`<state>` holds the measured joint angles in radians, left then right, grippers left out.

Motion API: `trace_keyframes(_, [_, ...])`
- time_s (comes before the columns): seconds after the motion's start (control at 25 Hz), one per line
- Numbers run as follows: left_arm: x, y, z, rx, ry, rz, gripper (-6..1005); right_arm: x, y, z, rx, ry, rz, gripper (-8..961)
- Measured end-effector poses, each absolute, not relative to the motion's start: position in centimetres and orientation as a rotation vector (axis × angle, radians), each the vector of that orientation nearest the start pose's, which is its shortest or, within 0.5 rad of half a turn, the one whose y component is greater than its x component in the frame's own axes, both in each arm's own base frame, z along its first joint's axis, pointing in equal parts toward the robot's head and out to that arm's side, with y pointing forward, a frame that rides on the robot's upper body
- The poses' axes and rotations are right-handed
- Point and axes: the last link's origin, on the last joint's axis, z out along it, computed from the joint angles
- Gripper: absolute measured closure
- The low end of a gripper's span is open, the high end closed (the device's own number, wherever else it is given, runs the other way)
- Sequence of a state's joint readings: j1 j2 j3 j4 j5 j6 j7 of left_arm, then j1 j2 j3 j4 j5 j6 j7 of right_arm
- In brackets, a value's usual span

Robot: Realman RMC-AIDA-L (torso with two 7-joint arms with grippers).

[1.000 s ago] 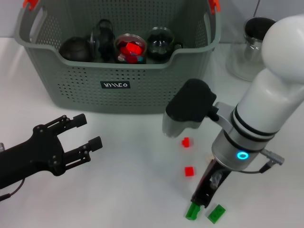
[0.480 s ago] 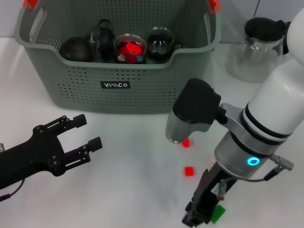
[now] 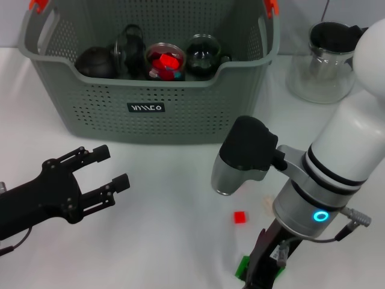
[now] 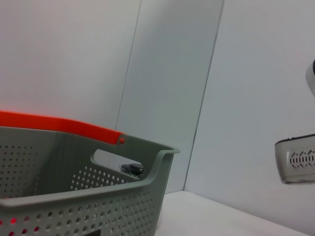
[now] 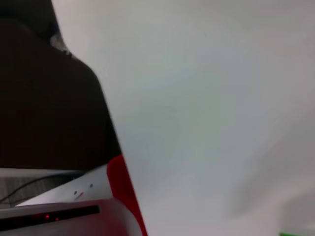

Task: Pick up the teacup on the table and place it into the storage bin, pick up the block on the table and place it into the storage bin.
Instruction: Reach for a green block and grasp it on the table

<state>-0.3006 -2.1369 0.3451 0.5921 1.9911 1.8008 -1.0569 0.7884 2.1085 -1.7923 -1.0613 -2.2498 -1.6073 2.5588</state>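
Right end effector (image 3: 258, 278) down low on the tabletop (image 3: 168, 241) at a green block (image 3: 243, 265), grip hidden. Left end effector (image 3: 111, 168) hovering open. Storage bin (image 3: 150, 108) behind, 1 red block (image 3: 240, 217) loose.

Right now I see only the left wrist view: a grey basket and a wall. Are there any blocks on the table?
Observer: Yes. A red block lies on the table, in front of the basket and toward the robot's right.
Operator: Where is the right gripper?
Observer: The right gripper is low over the table, right beside a green block, nearer the robot than the red block.
Operator: And the left gripper?
Observer: The left gripper is open and holds nothing. It is over the table on the robot's left, apart from the basket.
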Motion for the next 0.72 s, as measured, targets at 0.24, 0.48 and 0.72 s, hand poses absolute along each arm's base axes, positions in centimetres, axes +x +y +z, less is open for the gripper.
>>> trace_keyframes(0.24, [-31.25,24.09,1.05,-2.429,-0.576,-1.011,247,13.89,28.75,-10.33,-3.13,0.812,-0.808,464])
trace_keyframes(0.48, [-31.32,24.15,0.98,-2.426,-0.584,-1.008,247,14.55,28.97,-10.72,-3.104,0.837,-0.836,464])
trace_keyframes(0.72, [-31.4,24.15,0.96,-2.423,-0.588,-1.003,247,14.69,29.34,-10.74,-3.079,0.854,-0.832,465])
